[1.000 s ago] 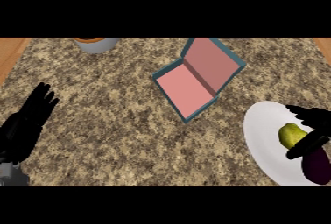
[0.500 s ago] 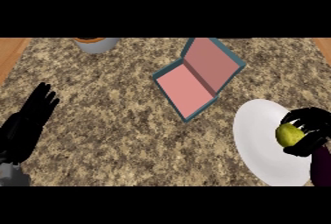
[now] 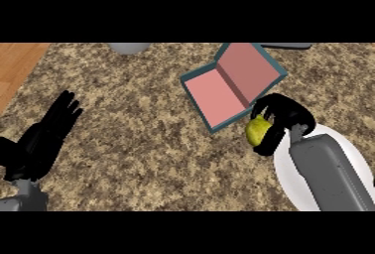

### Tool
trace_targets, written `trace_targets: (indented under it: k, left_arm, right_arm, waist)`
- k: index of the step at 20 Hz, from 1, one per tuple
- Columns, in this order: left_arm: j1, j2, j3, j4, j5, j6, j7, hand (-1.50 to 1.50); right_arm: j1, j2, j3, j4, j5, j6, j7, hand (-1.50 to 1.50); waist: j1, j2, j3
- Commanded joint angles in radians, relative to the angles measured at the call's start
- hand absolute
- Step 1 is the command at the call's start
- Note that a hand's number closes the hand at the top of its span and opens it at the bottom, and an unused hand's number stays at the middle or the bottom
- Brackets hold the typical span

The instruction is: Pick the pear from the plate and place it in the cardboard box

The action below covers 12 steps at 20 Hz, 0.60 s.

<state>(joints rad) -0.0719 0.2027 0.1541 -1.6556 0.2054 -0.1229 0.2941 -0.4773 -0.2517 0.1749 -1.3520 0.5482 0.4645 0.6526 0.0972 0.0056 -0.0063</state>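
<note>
Right hand (image 3: 282,118) has its fingers curled round the pear (image 3: 257,130), held off the plate (image 3: 293,183) at the cardboard box's (image 3: 233,82) near edge; the box lies up-left of it. Left hand (image 3: 45,136) rests open, well apart.

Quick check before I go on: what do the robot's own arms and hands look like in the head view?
Both forearms are plain grey, blocky and smooth, with no cables, sleeves or markings that I can see. Each ends in a glossy black hand with slim fingers and a thumb. The right hand sits on the longer visible stretch of grey forearm; the left hand shows mostly black, with only a short grey piece at the lower edge.
</note>
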Motion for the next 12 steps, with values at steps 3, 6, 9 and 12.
trace_targets:
  k: [3,6,9,12]
  left_arm:
    - [-0.033,-0.028,-0.050,0.012,-0.016,-0.001,0.011,0.00]
    - [-0.078,0.001,-0.021,0.025,-0.005,-0.001,0.027,0.00]
    - [-0.107,-0.004,-0.016,0.051,0.002,0.002,0.029,0.00]
    - [-0.108,0.007,-0.009,0.061,0.003,0.002,0.049,0.00]
  right_arm:
    - [-0.255,0.244,0.279,0.071,0.228,-0.115,0.242,1.50]
    - [-0.371,0.248,0.375,0.143,0.188,-0.197,0.351,1.50]
    - [-0.468,0.250,0.479,0.180,0.159,-0.298,0.405,1.50]
    - [-0.606,0.251,0.526,0.170,0.094,-0.331,0.479,1.50]
  waist:
    - [0.050,0.008,0.001]
    - [0.040,0.009,0.003]
    - [0.030,0.008,0.004]
    - [0.019,0.001,0.004]
